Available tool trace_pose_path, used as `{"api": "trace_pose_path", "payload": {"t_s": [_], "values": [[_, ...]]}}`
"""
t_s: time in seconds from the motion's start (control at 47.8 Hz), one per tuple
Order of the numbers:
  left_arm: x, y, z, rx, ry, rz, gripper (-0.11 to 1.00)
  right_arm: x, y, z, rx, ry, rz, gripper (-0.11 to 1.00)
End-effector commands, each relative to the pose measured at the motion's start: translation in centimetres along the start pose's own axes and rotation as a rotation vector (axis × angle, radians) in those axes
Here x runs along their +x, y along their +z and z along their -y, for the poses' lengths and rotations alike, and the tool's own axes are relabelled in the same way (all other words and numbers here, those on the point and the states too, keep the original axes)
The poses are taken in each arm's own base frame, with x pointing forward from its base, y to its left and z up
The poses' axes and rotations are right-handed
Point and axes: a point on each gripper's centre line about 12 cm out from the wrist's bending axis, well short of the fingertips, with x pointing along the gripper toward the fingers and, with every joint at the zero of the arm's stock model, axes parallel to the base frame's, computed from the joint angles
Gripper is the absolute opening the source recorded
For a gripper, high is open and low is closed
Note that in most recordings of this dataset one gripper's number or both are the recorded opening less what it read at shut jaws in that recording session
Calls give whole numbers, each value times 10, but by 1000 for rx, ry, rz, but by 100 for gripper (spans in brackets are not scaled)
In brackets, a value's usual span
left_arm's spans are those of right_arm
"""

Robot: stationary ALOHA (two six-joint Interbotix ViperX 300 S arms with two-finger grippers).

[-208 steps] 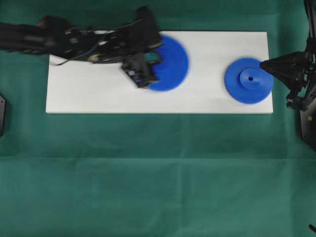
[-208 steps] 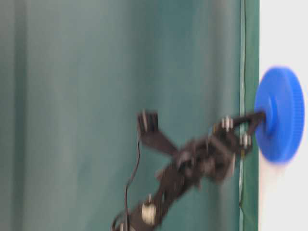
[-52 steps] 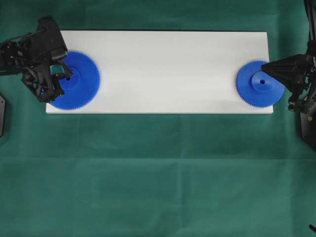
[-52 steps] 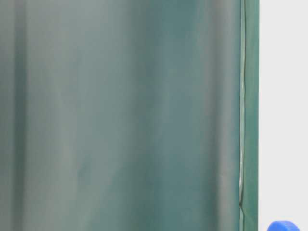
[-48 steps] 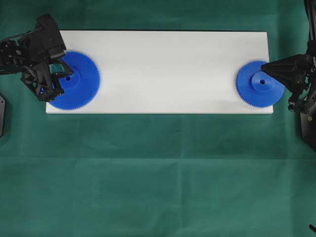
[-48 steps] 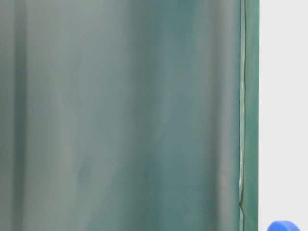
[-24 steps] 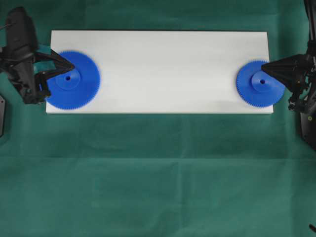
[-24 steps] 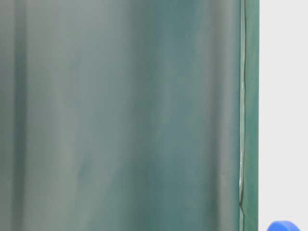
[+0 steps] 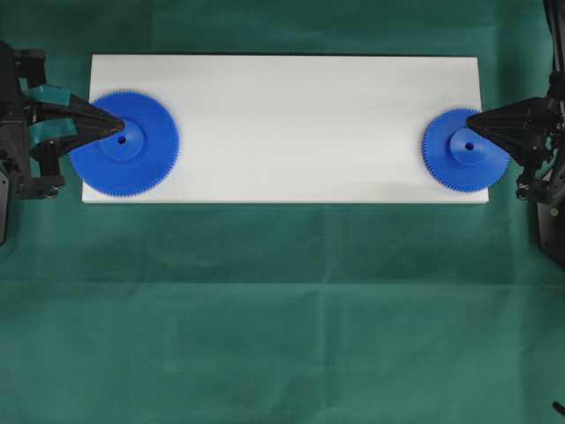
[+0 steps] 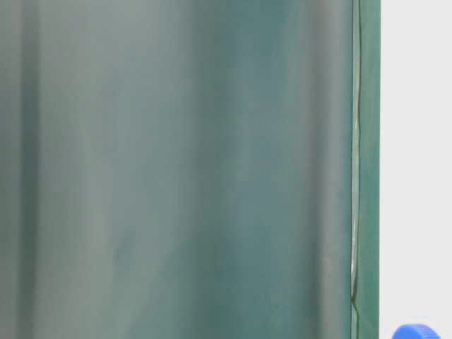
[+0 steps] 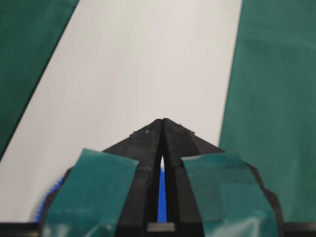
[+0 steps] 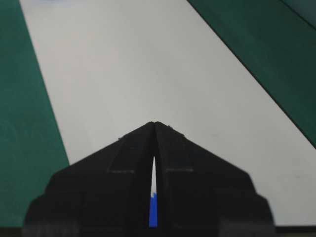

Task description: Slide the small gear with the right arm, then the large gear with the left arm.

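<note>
I see large gear (image 9: 124, 155) at board (image 9: 291, 124) left end — left gripper (image 9: 120, 127) pinched together over its hub | small gear (image 9: 465, 162) at right end — right gripper (image 9: 469, 117) tips together over it

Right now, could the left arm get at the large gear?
Probably yes: the left gripper, fingers together in the wrist view, already points at the large gear near its hub, on the white board, with nothing between them.
</note>
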Motion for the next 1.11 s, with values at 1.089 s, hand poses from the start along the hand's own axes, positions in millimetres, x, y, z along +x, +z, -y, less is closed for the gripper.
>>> {"api": "trace_pose_path", "payload": {"t_s": [1.089], "values": [[-18, -18, 37, 57, -180, 141, 0, -15, 0, -56, -241, 375, 102, 50]]}}
